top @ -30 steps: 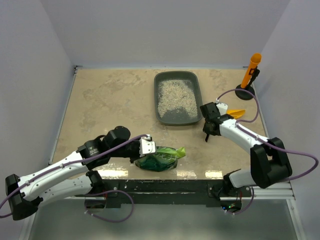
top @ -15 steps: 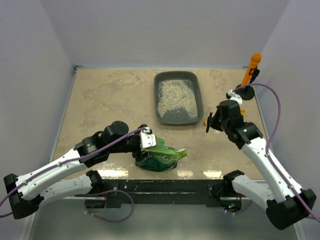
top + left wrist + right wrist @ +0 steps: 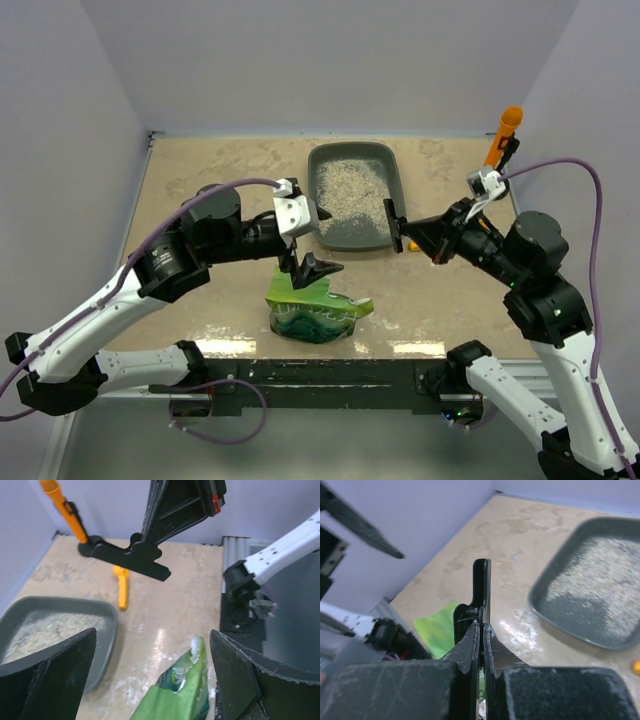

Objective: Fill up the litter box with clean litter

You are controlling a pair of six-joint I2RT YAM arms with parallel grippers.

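Pale clean litter lay in the litter box; nearer me than that box, the green litter bag sat slumped. My left gripper hung spread wide above it, empty; my right gripper, pressed shut on a black clip-like tool, was beside the box. I judged the bag soft and slippery, best pinched at its upper edge.

**Left jaws wide, right jaws pressed shut**

The left arm rises from its base at the near left corner of the worktop, elbow lifted, forearm reaching toward the middle; its wrist bends down and the left gripper hangs with fingers spread far apart, nothing between them; the right arm stands up from the near right corner, elbow high, forearm aimed leftward; the right gripper has its fingers closed, holding a black clip-like tool.
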